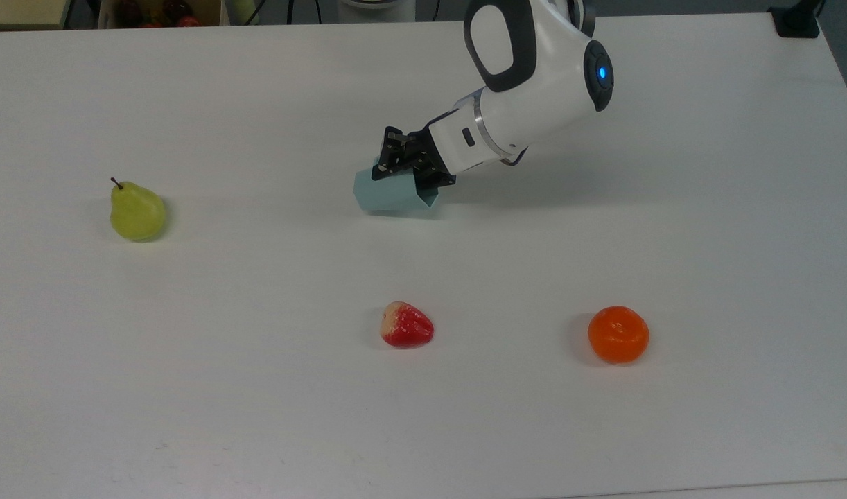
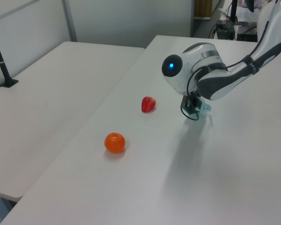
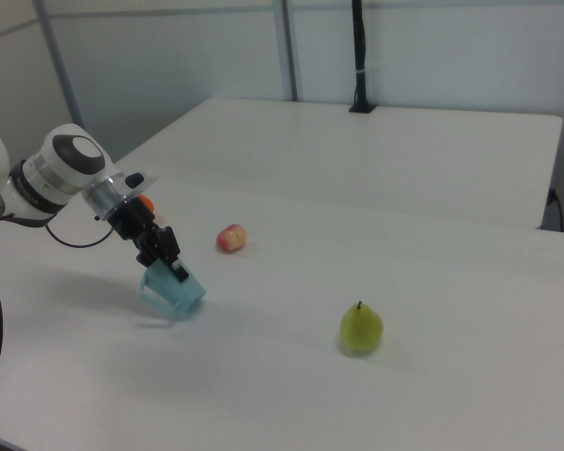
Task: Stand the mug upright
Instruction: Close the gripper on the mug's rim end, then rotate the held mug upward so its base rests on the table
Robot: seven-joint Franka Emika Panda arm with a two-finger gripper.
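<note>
Pear (image 1: 137, 211) sits well clear at the top view's left; mug (image 1: 394, 191) mid-table, tilted (rim end apparently lifted), gripper (image 1: 400, 161) clamped on its rim wall. Rotate slowly about the base edge, release only once flat

One mug (image 1: 390, 193), one pear (image 1: 136, 211), one orange (image 1: 618, 334), one strawberry-like fruit (image 1: 407, 325).

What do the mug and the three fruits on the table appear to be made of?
The mug looks like matte ceramic or moulded plastic: flat pale teal facets, no glare. The pear, strawberry-like red fruit and orange look like plastic or foam replicas, judging by their even colour and smooth, faintly glossy skins, though real fruit cannot be ruled out. The table seems white laminate.
</note>
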